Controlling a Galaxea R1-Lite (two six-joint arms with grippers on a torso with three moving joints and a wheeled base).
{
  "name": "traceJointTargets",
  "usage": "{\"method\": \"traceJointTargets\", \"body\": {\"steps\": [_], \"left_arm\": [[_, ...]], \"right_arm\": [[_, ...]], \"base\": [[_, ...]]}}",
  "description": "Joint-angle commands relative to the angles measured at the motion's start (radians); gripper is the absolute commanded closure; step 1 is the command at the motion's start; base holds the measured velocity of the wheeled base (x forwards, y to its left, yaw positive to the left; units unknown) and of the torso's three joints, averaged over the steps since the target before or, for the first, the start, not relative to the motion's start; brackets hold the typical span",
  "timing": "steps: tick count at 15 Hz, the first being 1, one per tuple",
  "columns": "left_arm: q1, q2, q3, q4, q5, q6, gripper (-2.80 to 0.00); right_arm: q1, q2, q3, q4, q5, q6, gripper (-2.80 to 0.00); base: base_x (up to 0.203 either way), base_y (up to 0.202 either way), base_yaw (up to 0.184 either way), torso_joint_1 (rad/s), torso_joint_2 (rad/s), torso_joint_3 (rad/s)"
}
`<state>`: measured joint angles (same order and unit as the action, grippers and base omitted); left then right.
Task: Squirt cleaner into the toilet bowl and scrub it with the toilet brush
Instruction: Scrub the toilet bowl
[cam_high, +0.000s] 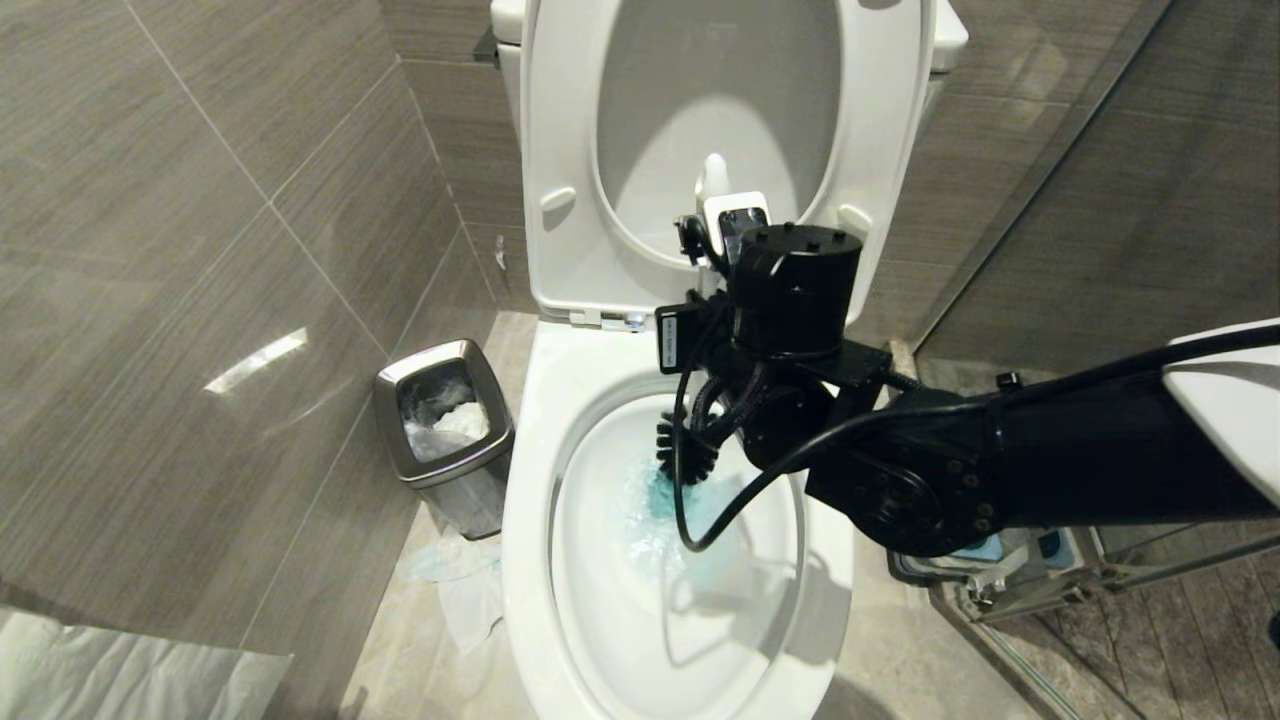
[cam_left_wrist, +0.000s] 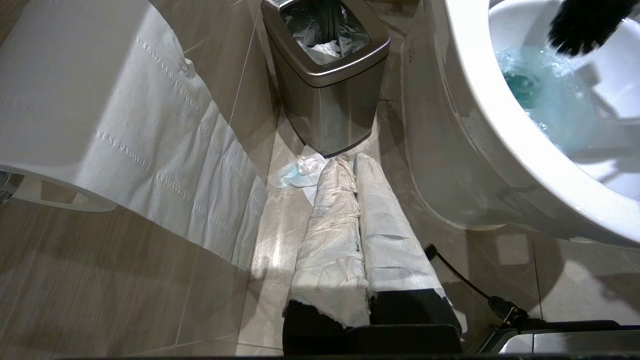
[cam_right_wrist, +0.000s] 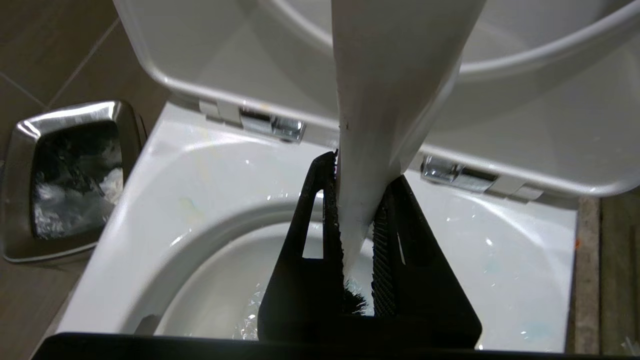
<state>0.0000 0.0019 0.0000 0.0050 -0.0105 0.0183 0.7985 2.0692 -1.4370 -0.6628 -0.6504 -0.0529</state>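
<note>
Right gripper (cam_right_wrist: 357, 235) clamps the toilet brush (cam_right_wrist: 390, 100) handle; bristle head at 12 o'clock above the turquoise water. Handle: light, rigid, smooth; grip mid-shaft firmly. Left gripper (cam_left_wrist: 357, 235) closed.

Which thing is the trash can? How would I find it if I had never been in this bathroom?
Find the big white toilet bowl with its seat lifted. On the floor beside it, against the grey tiled wall, stands the waste bin. It is the only shiny steel thing there: small and square, open on top, with crumpled white paper inside and more paper lying on the floor in front of it.
</note>
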Motion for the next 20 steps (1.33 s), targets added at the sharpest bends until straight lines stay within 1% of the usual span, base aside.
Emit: {"method": "traceJointTargets", "body": {"steps": [1, 4, 7, 9, 12, 13, 16, 20], "left_arm": [[0.0, 0.0, 0.002, 0.0, 0.0, 0.0, 0.0], [0.0, 0.0, 0.002, 0.0, 0.0, 0.0, 0.0], [0.0, 0.0, 0.002, 0.0, 0.0, 0.0, 0.0], [0.0, 0.0, 0.002, 0.0, 0.0, 0.0, 0.0], [0.0, 0.0, 0.002, 0.0, 0.0, 0.0, 0.0], [0.0, 0.0, 0.002, 0.0, 0.0, 0.0, 0.0], [0.0, 0.0, 0.002, 0.001, 0.0, 0.0, 0.0], [0.0, 0.0, 0.002, 0.0, 0.0, 0.0, 0.0]], "right_arm": [[-0.005, 0.098, -0.001, -0.007, -0.008, 0.034, 0.0], [-0.02, 0.222, -0.002, -0.047, -0.012, 0.081, 0.0], [-0.057, 0.342, -0.033, -0.139, -0.014, 0.069, 0.0], [-0.085, 0.409, -0.074, -0.221, -0.022, 0.02, 0.0], [-0.115, 0.507, -0.195, -0.366, -0.025, -0.116, 0.0], [-0.117, 0.518, -0.208, -0.396, -0.026, -0.149, 0.0], [-0.101, 0.429, -0.177, -0.39, -0.025, -0.161, 0.0], [-0.046, 0.2, 0.008, -0.384, -0.022, -0.158, 0.0]], "base": [[0.0, 0.0, 0.0, 0.0, 0.0, 0.0], [0.0, 0.0, 0.0, 0.0, 0.0, 0.0], [0.0, 0.0, 0.0, 0.0, 0.0, 0.0], [0.0, 0.0, 0.0, 0.0, 0.0, 0.0], [0.0, 0.0, 0.0, 0.0, 0.0, 0.0], [0.0, 0.0, 0.0, 0.0, 0.0, 0.0], [0.0, 0.0, 0.0, 0.0, 0.0, 0.0], [0.0, 0.0, 0.0, 0.0, 0.0, 0.0]]}}
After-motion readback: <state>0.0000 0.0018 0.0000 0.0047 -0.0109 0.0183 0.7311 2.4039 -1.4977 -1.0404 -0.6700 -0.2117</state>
